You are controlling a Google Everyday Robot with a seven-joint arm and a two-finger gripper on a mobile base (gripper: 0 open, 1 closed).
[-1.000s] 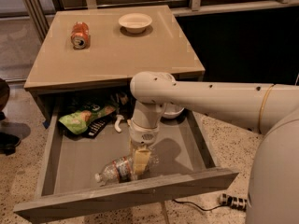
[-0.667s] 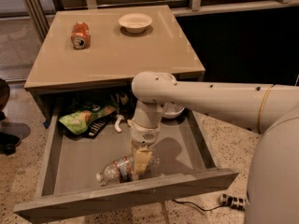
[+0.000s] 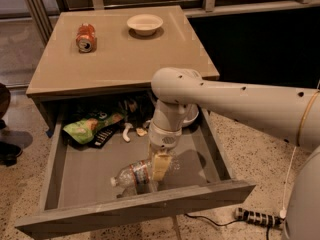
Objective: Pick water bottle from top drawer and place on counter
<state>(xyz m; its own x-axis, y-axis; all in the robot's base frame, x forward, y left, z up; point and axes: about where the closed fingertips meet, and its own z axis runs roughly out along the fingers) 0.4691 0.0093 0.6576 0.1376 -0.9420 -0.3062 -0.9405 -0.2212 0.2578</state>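
Note:
The water bottle point(image 3: 130, 174) is a small clear crinkled bottle with a white cap pointing left. It lies tilted in the front middle of the open top drawer point(image 3: 135, 210). My gripper point(image 3: 159, 170) reaches straight down into the drawer from the big white arm. Its pale yellow fingers point(image 3: 160, 165) are closed around the bottle's right half. The bottle seems raised a little off the grey drawer floor, with a shadow under it. The tan counter point(image 3: 125, 59) sits directly above the back of the drawer.
An orange-red soda can point(image 3: 85, 37) lies on the counter's far left and a white bowl point(image 3: 145, 23) stands at its back. A green snack bag point(image 3: 90, 126) and small items fill the drawer's back. A power strip point(image 3: 257, 217) lies on the floor at right.
The bottle has shifted slightly up and to the right with the gripper on it. The arm has moved up and to the right.

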